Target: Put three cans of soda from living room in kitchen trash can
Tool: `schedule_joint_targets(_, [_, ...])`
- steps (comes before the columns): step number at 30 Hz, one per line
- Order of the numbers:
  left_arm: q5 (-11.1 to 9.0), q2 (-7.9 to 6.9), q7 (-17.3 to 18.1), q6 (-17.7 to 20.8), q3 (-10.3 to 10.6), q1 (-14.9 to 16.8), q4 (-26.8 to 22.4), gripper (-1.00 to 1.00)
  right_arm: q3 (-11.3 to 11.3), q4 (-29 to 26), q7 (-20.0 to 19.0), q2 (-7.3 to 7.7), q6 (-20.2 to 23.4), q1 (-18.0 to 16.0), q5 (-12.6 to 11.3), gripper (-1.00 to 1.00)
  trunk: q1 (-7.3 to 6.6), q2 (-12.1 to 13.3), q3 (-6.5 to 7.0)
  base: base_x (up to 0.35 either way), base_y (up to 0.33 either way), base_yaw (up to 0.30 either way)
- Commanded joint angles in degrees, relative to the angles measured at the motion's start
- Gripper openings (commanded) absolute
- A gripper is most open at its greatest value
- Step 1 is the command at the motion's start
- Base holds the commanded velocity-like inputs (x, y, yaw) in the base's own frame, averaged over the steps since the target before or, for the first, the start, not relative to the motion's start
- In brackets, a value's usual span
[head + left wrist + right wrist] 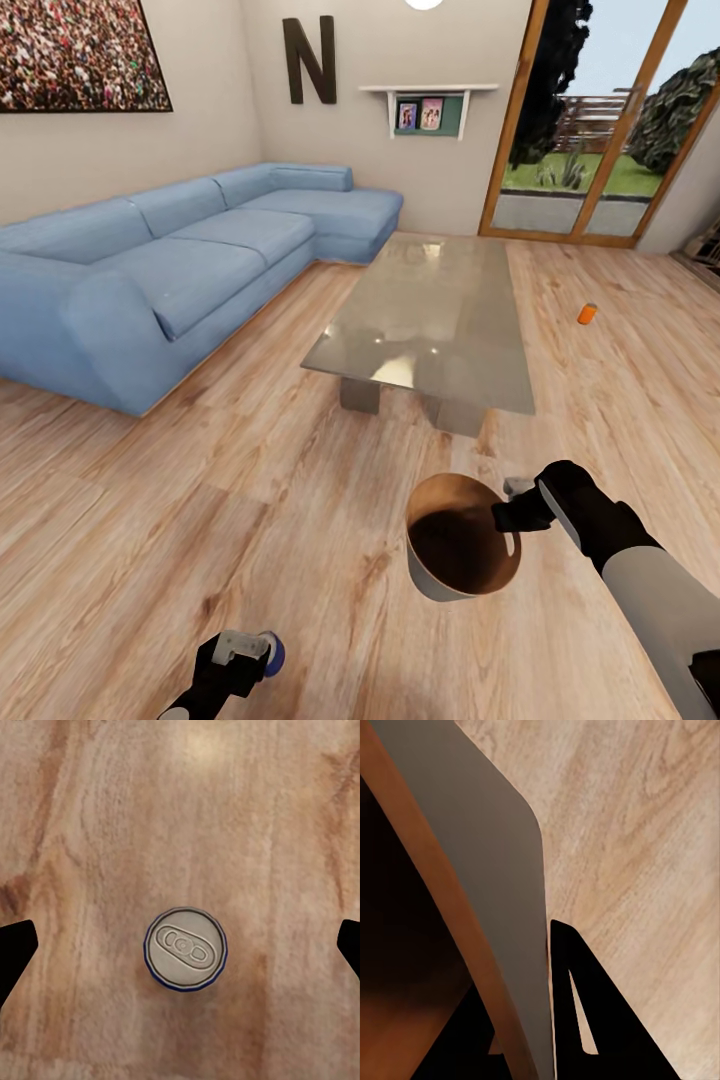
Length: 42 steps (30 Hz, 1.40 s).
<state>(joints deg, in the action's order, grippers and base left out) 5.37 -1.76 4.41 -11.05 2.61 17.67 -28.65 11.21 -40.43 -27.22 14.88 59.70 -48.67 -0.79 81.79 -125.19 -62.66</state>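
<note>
The right gripper (512, 515) is clamped on the trash can's (455, 585) rim, carrying it over the wood floor (250, 480). The left gripper (180, 949) hovers, jaws apart, above an upright can (184, 949), seemingly to grab it; another orange can (587, 313) stands past the low table's (440, 310) right edge.

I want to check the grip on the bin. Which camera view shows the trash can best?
The head view shows it best: the whole trash can appears there, held off the wood floor by the right tool at its rim. The right wrist view shows just a close part of its wall and brown inside.
</note>
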Motion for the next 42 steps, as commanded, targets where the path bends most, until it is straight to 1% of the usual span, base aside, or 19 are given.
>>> schedule_joint_targets(1, [0.0, 0.00, 0.0, 0.0, 0.0, 0.0, 0.0, 1.00, -0.1, 0.0, -0.4, -0.01, 0.3, 0.0, -1.5, -1.00, 0.00, 0.0, -0.02, 0.030, 0.000, 0.000])
schedule_joint_targets(7, [-0.1, 0.00, 0.0, 0.0, 0.0, 0.0, -0.1, 1.00, -0.1, 0.0, -0.4, -0.02, 0.3, 0.0, -1.4, -1.00, 0.00, 0.0, -0.16, 0.009, 0.000, 0.000])
schedule_joint_targets(19, [0.0, 0.00, 0.0, 0.1, -0.1, 0.0, -0.1, 1.00, 0.1, 0.0, -0.4, -0.09, 0.3, 0.0, -1.4, -1.00, 2.63, -4.8, -2.53, 0.001, 0.000, 0.000])
schedule_joint_targets(25, [-0.1, 0.00, 0.0, 0.0, -0.1, 0.0, -0.1, 1.00, 0.0, 0.0, -0.4, -0.05, 0.3, 0.0, -1.5, -1.00, 2.63, -4.8, -2.54, 0.000, 0.000, 0.000])
schedule_joint_targets(32, [-0.1, 0.00, 0.0, 0.0, 0.0, 0.0, -0.2, 1.00, -0.1, -0.1, -0.4, -0.02, 0.3, 0.0, -1.7, -1.00, 2.63, -4.8, -2.54, 0.177, 0.000, 0.000])
schedule_joint_targets(39, [-0.1, 0.00, 0.0, 0.0, 0.0, 0.0, -0.2, 1.00, 0.0, -0.1, -0.4, -0.03, 0.3, 0.0, -1.7, -1.00, 2.63, -4.8, -2.54, 0.043, 0.000, 0.000])
schedule_joint_targets(42, [-0.1, 0.00, 0.0, 0.0, 0.0, 0.0, -0.2, 1.00, 0.0, -0.1, -0.4, -0.03, 0.3, 0.0, -1.7, -1.00, 3.29, -6.0, -3.08, 0.005, 0.000, 0.000])
